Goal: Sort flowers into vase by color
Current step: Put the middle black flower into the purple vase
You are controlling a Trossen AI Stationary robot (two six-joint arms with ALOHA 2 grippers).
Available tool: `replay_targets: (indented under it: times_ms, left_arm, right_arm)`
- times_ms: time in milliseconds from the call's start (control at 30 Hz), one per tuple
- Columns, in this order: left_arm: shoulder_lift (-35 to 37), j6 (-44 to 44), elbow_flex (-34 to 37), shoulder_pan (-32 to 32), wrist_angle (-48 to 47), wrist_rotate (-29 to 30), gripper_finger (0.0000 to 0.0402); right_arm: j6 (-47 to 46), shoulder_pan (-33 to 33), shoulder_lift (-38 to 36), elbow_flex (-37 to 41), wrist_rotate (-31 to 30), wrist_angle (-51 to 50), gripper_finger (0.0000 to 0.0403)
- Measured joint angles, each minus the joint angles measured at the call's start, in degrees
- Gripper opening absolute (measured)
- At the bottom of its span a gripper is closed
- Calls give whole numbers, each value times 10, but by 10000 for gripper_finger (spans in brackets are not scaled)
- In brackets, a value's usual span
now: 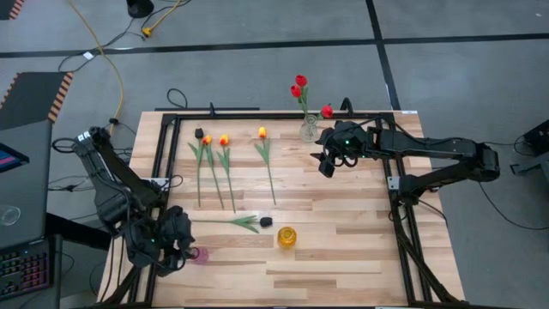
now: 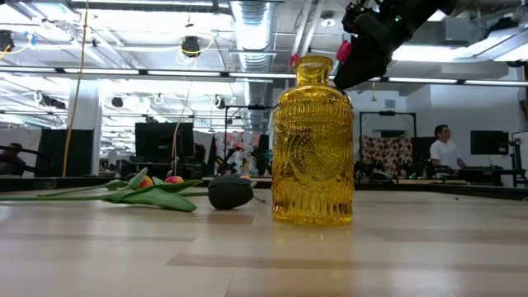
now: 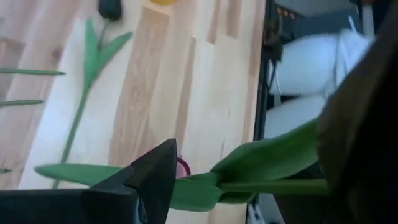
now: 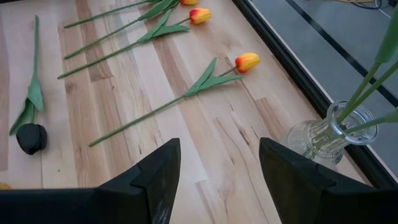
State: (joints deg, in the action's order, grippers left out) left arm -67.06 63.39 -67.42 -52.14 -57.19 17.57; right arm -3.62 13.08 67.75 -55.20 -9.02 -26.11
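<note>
Your right gripper, fingers spread and empty, hangs right of centre beside the clear glass vase holding red tulips. Your left gripper, lower left, is part open beside a green-stemmed tulip; yellow-orange tulips lie upper centre.
</note>
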Motion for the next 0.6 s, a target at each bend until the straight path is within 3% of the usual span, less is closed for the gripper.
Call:
replay_targets:
  times_ms: [133,333,600]
  left_arm:
    - [10,-39,0,-2,-1,-28,222]
    - [34,-73,0,-7,-1,23,222]
    - [41,-68,0,-7,-48,27,222]
  right_arm:
    - [0,0,0,0,0,0,246]
    - [0,0,0,0,0,0,246]
    - [-9,0,0,0,0,0,246]
